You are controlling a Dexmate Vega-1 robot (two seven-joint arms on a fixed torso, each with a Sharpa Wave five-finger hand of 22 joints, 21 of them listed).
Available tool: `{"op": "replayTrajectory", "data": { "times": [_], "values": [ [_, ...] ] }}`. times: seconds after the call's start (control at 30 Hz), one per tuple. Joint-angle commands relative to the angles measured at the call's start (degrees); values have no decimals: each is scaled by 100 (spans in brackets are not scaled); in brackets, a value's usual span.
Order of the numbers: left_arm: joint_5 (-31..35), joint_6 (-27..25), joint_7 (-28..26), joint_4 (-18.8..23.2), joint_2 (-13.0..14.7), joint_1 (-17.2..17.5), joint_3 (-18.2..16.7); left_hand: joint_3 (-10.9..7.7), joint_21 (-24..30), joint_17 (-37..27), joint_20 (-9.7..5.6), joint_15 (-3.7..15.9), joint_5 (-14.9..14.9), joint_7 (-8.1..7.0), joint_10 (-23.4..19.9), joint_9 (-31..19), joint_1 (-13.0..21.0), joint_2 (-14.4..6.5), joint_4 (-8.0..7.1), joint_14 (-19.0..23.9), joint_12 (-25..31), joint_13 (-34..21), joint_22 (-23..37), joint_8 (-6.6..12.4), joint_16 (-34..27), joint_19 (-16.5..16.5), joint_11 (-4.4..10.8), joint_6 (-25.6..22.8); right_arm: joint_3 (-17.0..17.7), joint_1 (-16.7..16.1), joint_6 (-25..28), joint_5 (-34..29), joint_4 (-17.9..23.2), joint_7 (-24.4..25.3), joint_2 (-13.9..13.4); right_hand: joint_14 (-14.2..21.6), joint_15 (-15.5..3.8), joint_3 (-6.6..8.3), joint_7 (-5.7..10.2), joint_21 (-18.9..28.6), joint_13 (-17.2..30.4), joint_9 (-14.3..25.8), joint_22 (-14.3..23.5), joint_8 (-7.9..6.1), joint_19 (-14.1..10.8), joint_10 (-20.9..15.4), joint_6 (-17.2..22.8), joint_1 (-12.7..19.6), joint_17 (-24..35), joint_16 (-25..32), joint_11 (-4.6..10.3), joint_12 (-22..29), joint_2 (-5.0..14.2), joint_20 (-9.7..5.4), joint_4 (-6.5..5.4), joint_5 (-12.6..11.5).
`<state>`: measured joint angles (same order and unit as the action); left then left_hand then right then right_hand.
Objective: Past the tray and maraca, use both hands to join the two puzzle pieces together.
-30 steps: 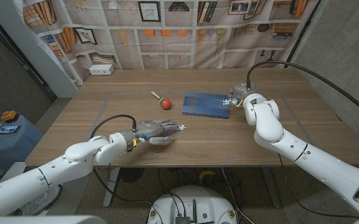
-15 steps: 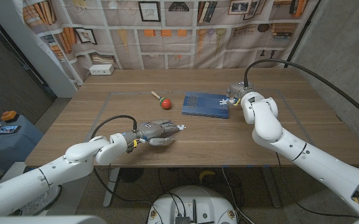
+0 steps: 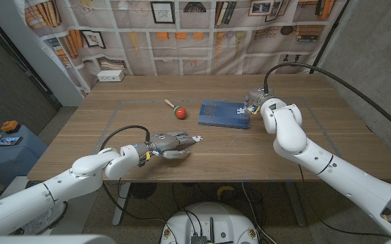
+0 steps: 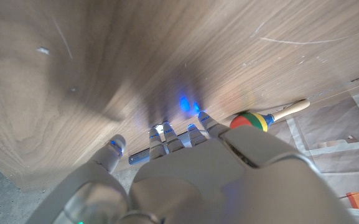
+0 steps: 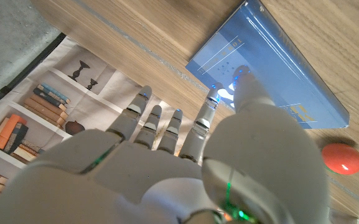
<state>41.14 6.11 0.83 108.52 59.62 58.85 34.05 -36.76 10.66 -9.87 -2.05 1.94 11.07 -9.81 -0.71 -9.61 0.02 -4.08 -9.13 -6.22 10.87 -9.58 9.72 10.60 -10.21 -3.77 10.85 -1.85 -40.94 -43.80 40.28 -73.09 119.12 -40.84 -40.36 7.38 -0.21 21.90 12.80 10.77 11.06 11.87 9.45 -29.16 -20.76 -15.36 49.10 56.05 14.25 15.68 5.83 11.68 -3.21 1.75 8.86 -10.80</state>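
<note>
Puzzle piece (image 3: 241,106): small, flat, stiff, light; held in right hand above blue tray (image 3: 215,114); best pinched by its edges.
Right hand (image 3: 256,102): over tray corner; holding puzzle piece.
Left hand (image 3: 171,144): released, empty.

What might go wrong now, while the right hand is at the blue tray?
The right hand is at the edge of the blue tray, by a small white puzzle piece; a clumsy pinch may push the piece off or shift the tray. The maraca lies close and may roll if the tray slides.
</note>
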Motion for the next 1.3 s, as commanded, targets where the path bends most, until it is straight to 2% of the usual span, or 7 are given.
{"op": "replayTrajectory", "data": {
  "times": [0.03, 0.73, 1.3],
  "values": [
    [78, -96, 24, 48, -23, 23, 28, -1, 38, 0, -570, 854, 40, 10, -22, -12, 22, -364, 29, 28, 29, -21, 26, 33, -24, 3, 1, -25, 24, 15, -98, -24, 17, -128, 108, 26, 42, -17, 2, 4, 13, 12, 29, 11, 0, -45, 61, 34, 13, 19, 8, 4, 77, 47, 17, 6],
    [124, -238, 52, 168, 25, 94, 1, -20, 48, 11, -567, 853, 42, 69, -87, -14, 50, -372, 73, 95, 17, -21, 24, 44, -18, 25, -45, -120, -26, 72, -286, 188, -13, -96, 210, 28, 54, -21, 2, 5, 15, 16, 30, 21, 15, -74, 94, 52, 16, 18, 18, 3, 110, 64, 17, 14],
    [130, -324, 108, 226, 24, 110, -4, -54, 59, 17, -564, 845, 41, 83, -123, -15, 76, -382, 129, 152, -11, -22, 23, 34, -1, 66, -52, -193, -197, 141, -297, 283, -48, -73, 299, 42, 72, -30, 1, 10, 16, 18, 30, 30, 13, -82, 109, 56, 18, 23, -2, -1, 122, 90, 16, 21]
  ]
}}
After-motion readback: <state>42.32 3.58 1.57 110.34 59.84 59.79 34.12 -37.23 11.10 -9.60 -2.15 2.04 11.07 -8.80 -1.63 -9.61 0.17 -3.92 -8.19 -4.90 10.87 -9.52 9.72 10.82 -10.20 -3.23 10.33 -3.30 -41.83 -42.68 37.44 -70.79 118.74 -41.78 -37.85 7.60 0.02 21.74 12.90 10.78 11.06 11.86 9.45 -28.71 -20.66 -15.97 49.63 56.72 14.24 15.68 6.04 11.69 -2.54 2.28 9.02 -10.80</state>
